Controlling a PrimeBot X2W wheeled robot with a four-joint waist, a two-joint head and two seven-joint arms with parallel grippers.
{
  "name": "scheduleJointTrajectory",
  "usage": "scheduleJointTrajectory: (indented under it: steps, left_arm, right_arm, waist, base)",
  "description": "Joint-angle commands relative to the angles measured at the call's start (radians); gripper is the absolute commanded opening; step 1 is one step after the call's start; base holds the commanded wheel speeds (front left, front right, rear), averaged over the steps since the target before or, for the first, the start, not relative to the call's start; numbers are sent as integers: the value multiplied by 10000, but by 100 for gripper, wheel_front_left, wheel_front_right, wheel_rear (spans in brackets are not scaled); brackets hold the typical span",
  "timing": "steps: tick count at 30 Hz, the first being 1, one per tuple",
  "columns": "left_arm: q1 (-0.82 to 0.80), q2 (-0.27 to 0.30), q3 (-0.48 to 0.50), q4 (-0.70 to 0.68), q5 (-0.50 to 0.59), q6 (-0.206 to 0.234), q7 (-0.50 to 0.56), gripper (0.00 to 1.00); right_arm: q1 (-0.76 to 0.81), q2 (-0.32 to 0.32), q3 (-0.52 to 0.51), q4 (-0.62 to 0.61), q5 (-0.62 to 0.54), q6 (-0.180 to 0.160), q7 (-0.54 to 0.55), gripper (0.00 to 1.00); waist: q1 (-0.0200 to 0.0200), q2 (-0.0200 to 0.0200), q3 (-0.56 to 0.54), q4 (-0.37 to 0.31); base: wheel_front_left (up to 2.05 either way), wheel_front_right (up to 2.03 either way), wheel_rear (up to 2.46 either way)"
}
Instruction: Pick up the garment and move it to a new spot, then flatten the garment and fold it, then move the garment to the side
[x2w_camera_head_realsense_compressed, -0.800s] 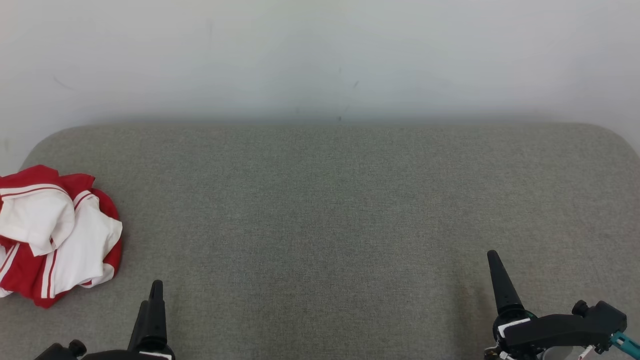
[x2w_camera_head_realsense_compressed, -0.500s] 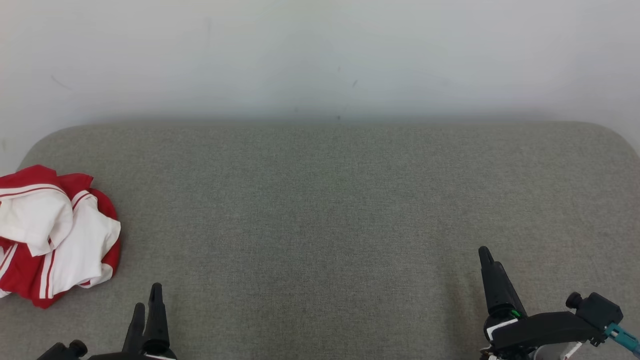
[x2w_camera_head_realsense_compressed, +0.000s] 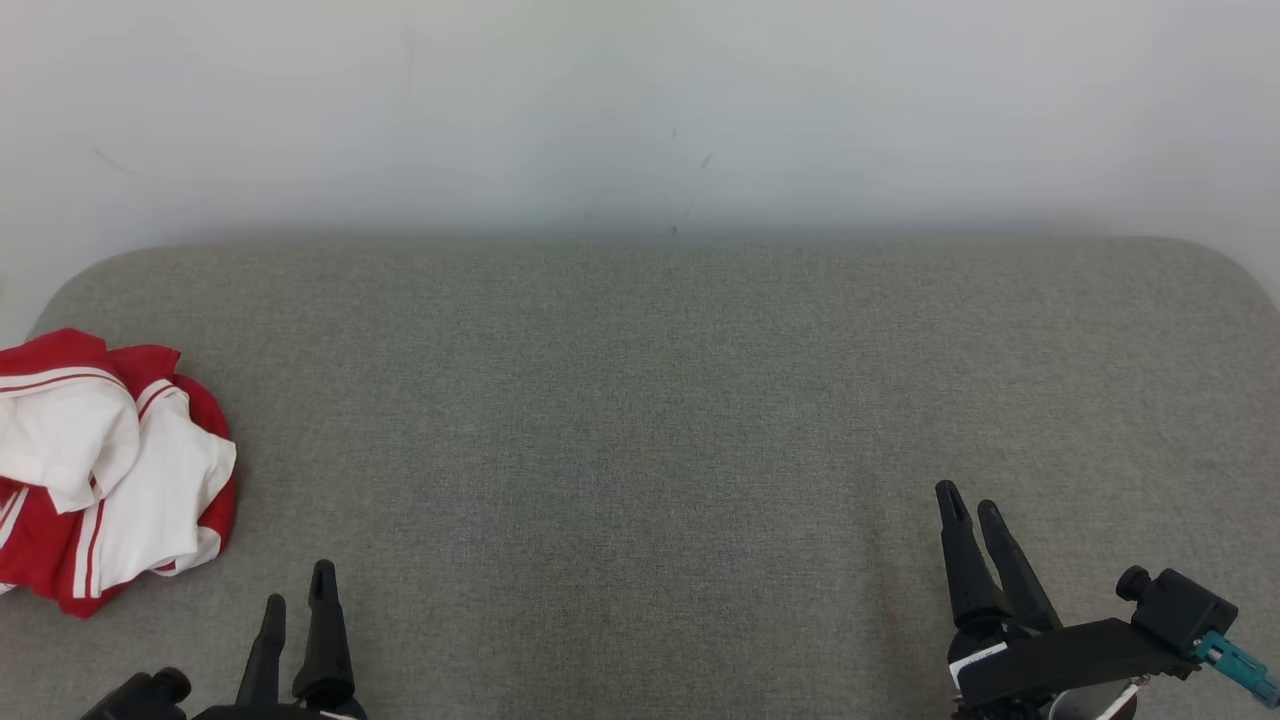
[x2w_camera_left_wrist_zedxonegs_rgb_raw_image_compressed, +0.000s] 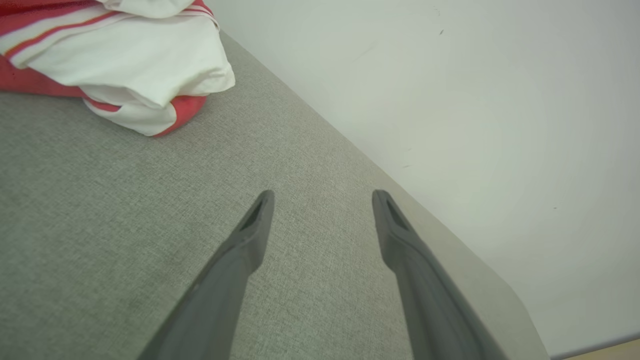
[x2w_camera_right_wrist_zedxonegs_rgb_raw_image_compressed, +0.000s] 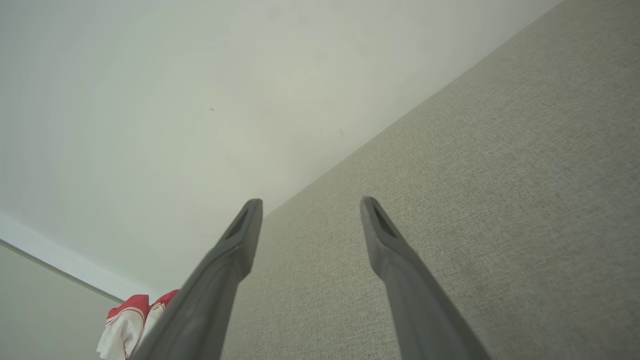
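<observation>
A crumpled red and white garment (x2w_camera_head_realsense_compressed: 105, 470) lies in a heap at the left edge of the grey fabric table (x2w_camera_head_realsense_compressed: 640, 420). My left gripper (x2w_camera_head_realsense_compressed: 297, 587) stands open at the lower left, a little to the right of and nearer than the heap, holding nothing. In the left wrist view the garment (x2w_camera_left_wrist_zedxonegs_rgb_raw_image_compressed: 125, 60) sits at the upper left, beyond the open left gripper (x2w_camera_left_wrist_zedxonegs_rgb_raw_image_compressed: 322, 197). Far from the heap, my right gripper (x2w_camera_head_realsense_compressed: 967, 500) is open at the lower right. The right wrist view has the right gripper (x2w_camera_right_wrist_zedxonegs_rgb_raw_image_compressed: 310, 205) empty, with the garment (x2w_camera_right_wrist_zedxonegs_rgb_raw_image_compressed: 132, 320) small at the bottom left.
A plain pale wall (x2w_camera_head_realsense_compressed: 640, 110) rises straight behind the table's far edge. The table's corners are rounded at the far left and far right. Wide bare grey fabric stretches between the two grippers.
Both grippers have turned about their own axes, so two fingers of each now show apart in the head view. The right gripper has shifted slightly left.
</observation>
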Motion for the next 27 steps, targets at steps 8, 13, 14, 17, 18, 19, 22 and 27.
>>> scheduleJointTrajectory:
  steps: [8,13,14,17,18,19,22,27]
  left_arm:
    - [62,75,-98,-117,1168,132,-310,100]
    - [113,79,-193,-114,1804,216,-460,100]
    - [111,80,-207,-108,1941,235,-482,100]
    - [108,83,-257,-84,2355,275,-562,100]
    - [110,82,-272,-73,2463,289,-585,100]
    - [112,83,-286,-67,2598,307,-616,100]
    - [126,85,-336,-33,2982,332,-691,100]
    - [167,87,-418,-36,3669,441,-815,100]
  right_arm:
    - [-39,119,-313,108,-1359,-10,-303,100]
    - [-49,191,-442,234,-2052,-11,-446,100]
    - [-52,199,-461,257,-2186,-11,-469,100]
    - [-56,226,-499,362,-2564,-12,-547,100]
    - [-59,235,-498,400,-2688,-12,-573,100]
    - [-66,237,-498,423,-2820,-12,-602,100]
    - [-78,240,-498,545,-3211,-12,-675,100]
    - [-100,245,-398,690,-3794,-13,-805,100]
  waist:
    - [0,0,26,-11]
    - [0,0,48,-14]
    - [0,0,52,-16]
    - [0,0,61,-23]
    - [0,0,65,-25]
    - [0,0,68,-25]
    - [0,0,72,-27]
    - [0,0,73,-45]
  base:
    - [0,0,0]
    - [0,0,0]
    - [0,0,0]
    - [0,0,0]
    - [0,0,0]
    - [0,0,0]
    - [0,0,0]
    - [0,0,0]
